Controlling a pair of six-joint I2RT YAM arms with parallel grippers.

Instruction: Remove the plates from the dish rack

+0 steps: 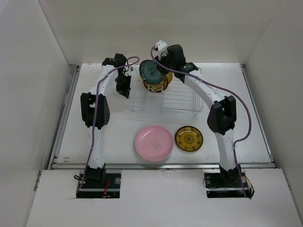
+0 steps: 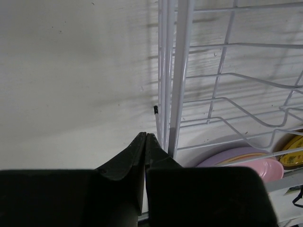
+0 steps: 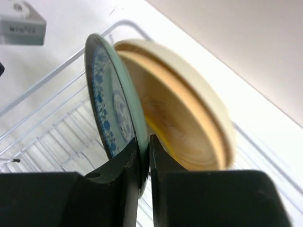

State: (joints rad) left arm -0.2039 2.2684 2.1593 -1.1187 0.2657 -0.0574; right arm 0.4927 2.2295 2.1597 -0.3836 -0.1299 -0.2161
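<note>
One rectangular rack of thin white wire (image 1: 163,101) is counted on the white tabletop (image 1: 236,94). At least three plates are seen standing at the rack: one teal round plate with a blue pattern (image 1: 151,72), and one cream-tan round plate (image 1: 162,85) and one amber patterned plate behind it. Two more are counted lying flat on the tabletop: one plain pink round plate (image 1: 153,143) and one smaller dark amber patterned plate (image 1: 189,139). At least five plates are counted. Two black claws are counted: the left claw (image 2: 145,137) and the right claw (image 3: 144,142).
</note>
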